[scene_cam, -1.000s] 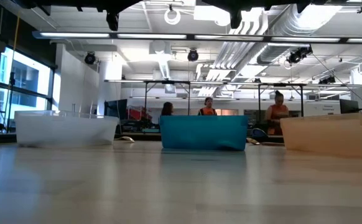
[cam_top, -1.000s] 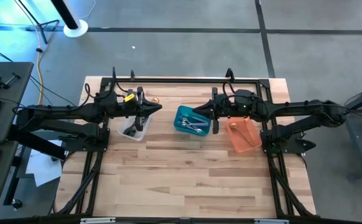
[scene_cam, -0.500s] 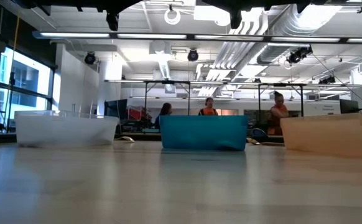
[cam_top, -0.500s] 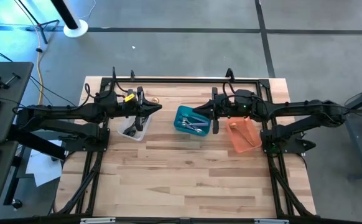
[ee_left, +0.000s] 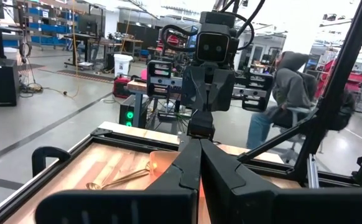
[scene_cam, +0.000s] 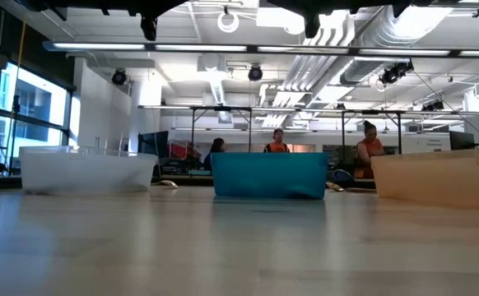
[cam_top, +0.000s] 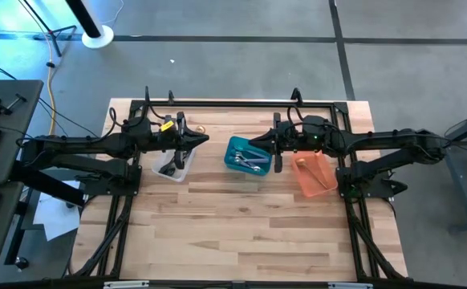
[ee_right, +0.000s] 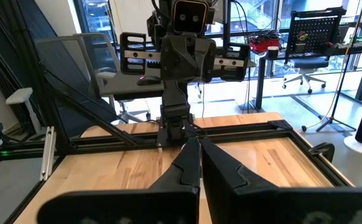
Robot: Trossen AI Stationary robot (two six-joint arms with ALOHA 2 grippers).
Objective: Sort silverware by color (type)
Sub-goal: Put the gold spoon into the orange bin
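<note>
Three bins stand in a row across the table's far half. The clear bin (cam_top: 173, 164) holds dark silverware (cam_top: 169, 168). The teal bin (cam_top: 245, 154) holds shiny silver pieces (cam_top: 252, 160). The orange bin (cam_top: 314, 174) holds gold-toned pieces (ee_left: 116, 180). My left gripper (cam_top: 205, 140) hovers level above the gap between the clear and teal bins, shut and holding nothing. My right gripper (cam_top: 253, 144) hovers level over the teal bin, also shut and holding nothing. The two grippers point at each other, tips apart.
A black metal frame (cam_top: 217, 103) runs along the table's far edge and sides. Bare wood (cam_top: 233, 233) fills the table's near half. In the low view, people (scene_cam: 367, 148) show in the room behind the bins.
</note>
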